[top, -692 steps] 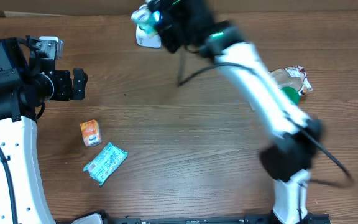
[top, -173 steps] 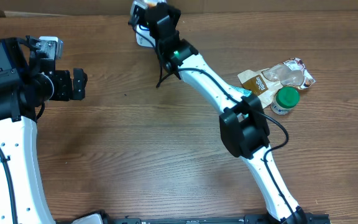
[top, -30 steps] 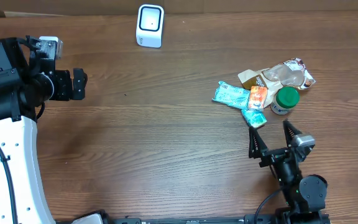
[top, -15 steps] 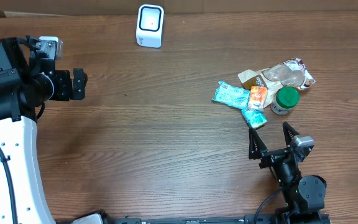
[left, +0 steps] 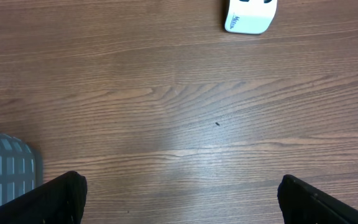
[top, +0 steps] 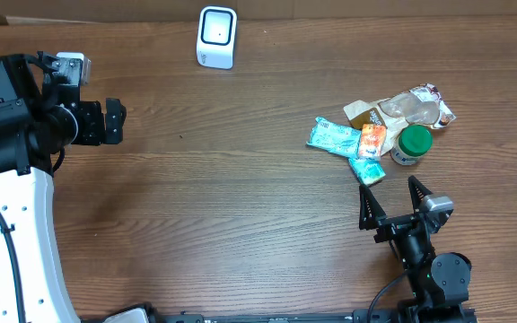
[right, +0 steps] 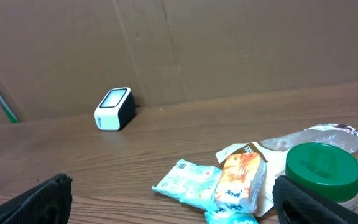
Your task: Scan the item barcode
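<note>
A white barcode scanner stands at the table's far edge, also in the left wrist view and the right wrist view. At the right lies a pile of items: a teal packet, an orange pack, a small blue pack, a green-lidded jar and a crumpled pouch. My right gripper is open just in front of the pile and holds nothing. My left gripper is open at the far left over bare wood.
A grey slatted surface shows at the lower left of the left wrist view. A brown cardboard wall rises behind the scanner. The wooden table lies bare between the two arms.
Nothing has moved in the last second. Earlier the right arm reached to the scanner and has since drawn back to the front; the orange and teal packets went from the left front to the right pile.
</note>
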Motion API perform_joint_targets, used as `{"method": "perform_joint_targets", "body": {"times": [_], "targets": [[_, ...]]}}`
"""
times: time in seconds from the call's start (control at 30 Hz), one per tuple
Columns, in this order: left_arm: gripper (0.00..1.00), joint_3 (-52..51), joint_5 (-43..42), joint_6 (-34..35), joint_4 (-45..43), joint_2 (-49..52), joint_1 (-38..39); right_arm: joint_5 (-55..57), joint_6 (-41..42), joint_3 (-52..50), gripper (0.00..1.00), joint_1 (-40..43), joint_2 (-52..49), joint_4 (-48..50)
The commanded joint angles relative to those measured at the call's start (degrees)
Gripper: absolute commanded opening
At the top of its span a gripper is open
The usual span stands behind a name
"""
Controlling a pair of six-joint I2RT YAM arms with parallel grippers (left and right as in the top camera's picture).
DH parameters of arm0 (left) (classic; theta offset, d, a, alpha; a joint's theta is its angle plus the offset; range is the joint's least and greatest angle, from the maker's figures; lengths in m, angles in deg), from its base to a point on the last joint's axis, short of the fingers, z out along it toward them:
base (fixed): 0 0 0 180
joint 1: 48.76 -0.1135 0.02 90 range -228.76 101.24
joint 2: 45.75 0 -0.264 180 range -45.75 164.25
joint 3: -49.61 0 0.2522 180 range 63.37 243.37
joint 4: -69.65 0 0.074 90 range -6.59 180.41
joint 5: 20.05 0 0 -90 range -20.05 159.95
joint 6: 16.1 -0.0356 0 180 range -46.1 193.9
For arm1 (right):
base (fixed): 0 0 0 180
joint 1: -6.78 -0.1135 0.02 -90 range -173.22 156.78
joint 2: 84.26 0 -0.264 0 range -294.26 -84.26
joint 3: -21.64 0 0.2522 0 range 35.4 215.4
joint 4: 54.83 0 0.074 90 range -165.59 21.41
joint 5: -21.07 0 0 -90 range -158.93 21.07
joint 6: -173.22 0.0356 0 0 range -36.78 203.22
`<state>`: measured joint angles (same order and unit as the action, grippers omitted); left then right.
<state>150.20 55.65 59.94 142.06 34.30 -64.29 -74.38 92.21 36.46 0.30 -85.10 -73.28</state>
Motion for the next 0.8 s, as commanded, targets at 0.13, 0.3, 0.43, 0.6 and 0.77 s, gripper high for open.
{"method": "perform_joint_targets", "body": {"times": [0.13, 0.3, 0.43, 0.6, 0.77], "targets": [[1.00, 0.31, 0.13, -1.29, -0.20, 0.11, -0.42, 0.68, -0.26, -0.59, 1.00, -0.26, 0.68, 0.28], [1.00, 0.31, 0.13, -1.29, -0.20, 0.11, 0.09, 0.68, -0.26, -0.59, 1.00, -0.26, 0.68, 0.28], [1.00, 0.31, 0.13, -1.29, -0.17, -0.31, 0.22, 0.68, -0.26, -0.59, 1.00, -0.26, 0.68, 0.28], [1.00, -0.02, 0.15, -1.29, -0.22, -5.40, 2.08, 0.68, -0.26, -0.59, 1.00, -0.26, 0.68, 0.28], [1.00, -4.00, 0.13, -1.29, -0.22, -13.84, 5.25, 0.68, -0.26, -0.59, 1.00, -0.26, 0.68, 0.28]]}}
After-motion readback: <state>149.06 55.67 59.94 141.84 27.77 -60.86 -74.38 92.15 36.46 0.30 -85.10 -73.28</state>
